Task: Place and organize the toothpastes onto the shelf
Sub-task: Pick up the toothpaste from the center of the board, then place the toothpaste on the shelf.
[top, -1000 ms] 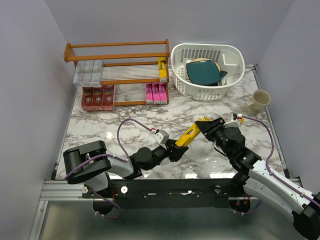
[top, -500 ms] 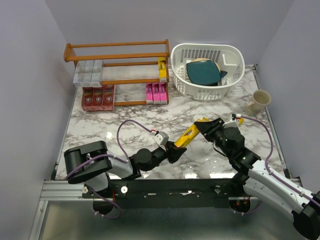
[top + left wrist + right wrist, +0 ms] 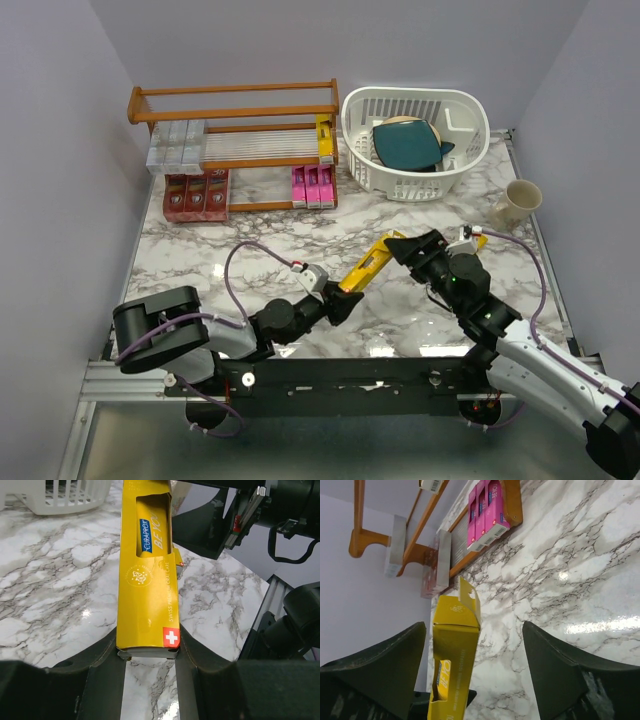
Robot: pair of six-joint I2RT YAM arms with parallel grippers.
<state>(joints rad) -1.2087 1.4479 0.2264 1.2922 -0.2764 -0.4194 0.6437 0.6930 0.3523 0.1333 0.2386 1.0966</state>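
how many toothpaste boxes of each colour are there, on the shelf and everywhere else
red cartons: 3
pink cartons: 3
silver-grey cartons: 3, though the seams are hard to tell
yellow cartons: 3, one on the shelf, one in the left gripper, one on the table behind the right gripper
total: 12

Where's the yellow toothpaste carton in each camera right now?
Top external: yellow carton, centre of picture, slanting up-right.
Left wrist: the carton runs up the middle to the top edge.
Right wrist: the carton stands lower left, open flap on top.
Shared landmark: marble tabletop beneath it in all three.
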